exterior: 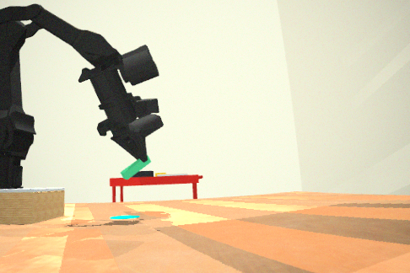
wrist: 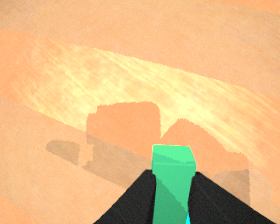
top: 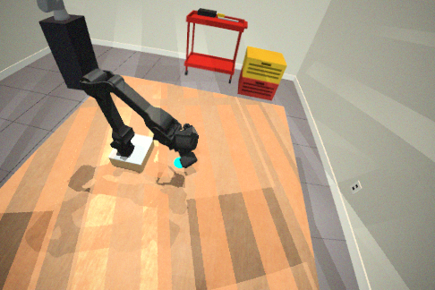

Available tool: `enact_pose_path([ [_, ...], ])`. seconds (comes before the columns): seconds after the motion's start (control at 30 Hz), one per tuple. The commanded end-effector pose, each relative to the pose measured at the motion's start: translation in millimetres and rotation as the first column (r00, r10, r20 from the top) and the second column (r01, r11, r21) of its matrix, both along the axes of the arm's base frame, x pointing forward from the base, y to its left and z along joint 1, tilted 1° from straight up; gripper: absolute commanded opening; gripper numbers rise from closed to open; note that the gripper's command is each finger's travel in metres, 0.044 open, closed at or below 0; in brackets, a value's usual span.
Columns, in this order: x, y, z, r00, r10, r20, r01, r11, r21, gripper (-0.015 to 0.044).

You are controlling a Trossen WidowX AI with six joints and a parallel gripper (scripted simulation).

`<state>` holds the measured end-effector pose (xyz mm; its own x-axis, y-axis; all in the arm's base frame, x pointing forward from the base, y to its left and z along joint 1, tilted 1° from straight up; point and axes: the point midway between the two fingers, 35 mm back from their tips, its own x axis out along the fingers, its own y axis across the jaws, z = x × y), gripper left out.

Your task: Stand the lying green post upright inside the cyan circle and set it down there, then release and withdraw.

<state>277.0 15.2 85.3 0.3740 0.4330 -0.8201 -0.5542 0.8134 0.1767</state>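
Observation:
The green post (exterior: 134,168) (wrist: 173,192) is held in the air, tilted, with its lower end toward the arm's base in the exterior view. My gripper (exterior: 144,160) (wrist: 170,180) is shut on the post near its upper end. In the top view the post is hidden behind the gripper. The cyan circle (top: 178,163) (exterior: 124,217) lies flat on the table, below the post and apart from it. A small sliver of the circle shows at the bottom edge of the wrist view, beside the right finger.
The arm stands on a white-topped wooden block (top: 144,151) (exterior: 31,206) left of the circle. Beyond the table (top: 242,236) stand a red cart (top: 210,63) (exterior: 153,181) and yellow and red drawer boxes (top: 264,65). Shadows of the arm fall on the table.

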Motion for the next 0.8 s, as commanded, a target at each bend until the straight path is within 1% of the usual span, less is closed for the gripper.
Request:
enact_pose_path([
  [0.0,-0.2,-0.4,-1.2,1.000,0.000,0.027,0.000,1.000,0.023,0.0023],
  [0.77,0.9,-5.9,-1.2,0.988,-0.031,0.154,0.011,0.991,0.131,0.0023],
])
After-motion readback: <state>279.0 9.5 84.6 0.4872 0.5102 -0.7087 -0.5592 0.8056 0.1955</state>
